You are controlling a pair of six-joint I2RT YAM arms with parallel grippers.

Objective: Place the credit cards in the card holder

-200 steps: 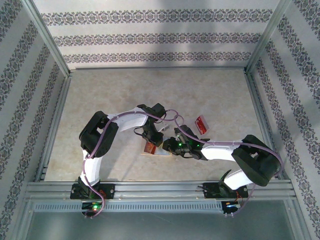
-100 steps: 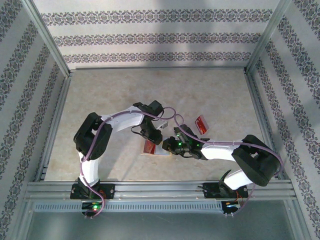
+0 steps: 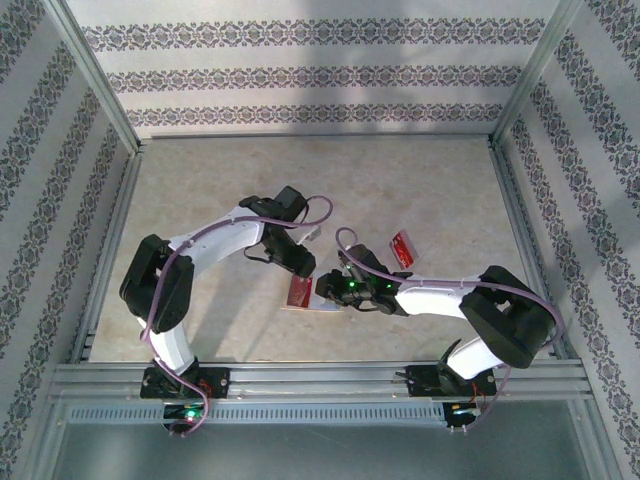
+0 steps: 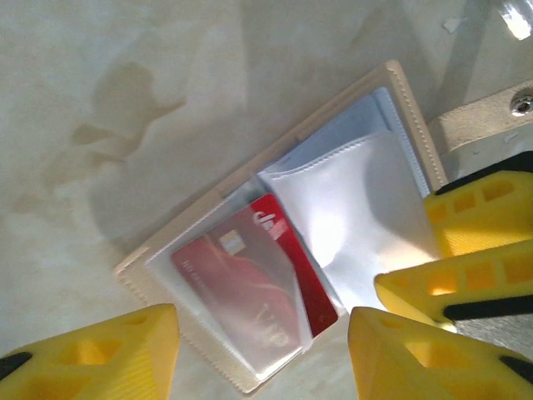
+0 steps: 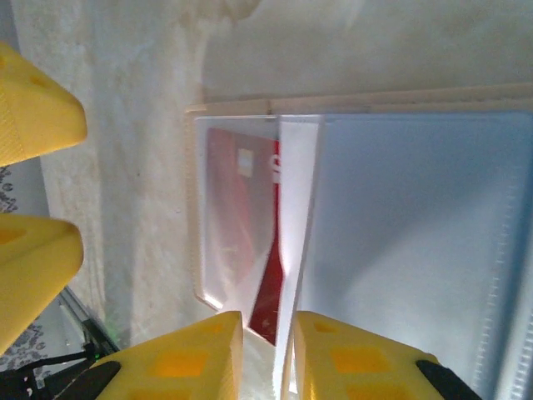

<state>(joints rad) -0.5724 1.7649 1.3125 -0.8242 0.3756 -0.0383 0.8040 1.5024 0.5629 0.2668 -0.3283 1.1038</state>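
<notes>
The tan folding card holder (image 4: 350, 192) lies open on the beige desk (image 4: 100, 100), a bright red card (image 4: 308, 287) half inside its clear pocket. Left claw (image 4: 262, 325) hangs released above it; right claw (image 5: 268, 333) is slightly open around a pocket leaf.

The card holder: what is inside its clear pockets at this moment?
A red card lies in one clear pocket of the card holder, one edge outside. The next pocket shows nothing, but the right gripper's fingers cover its end.
</notes>
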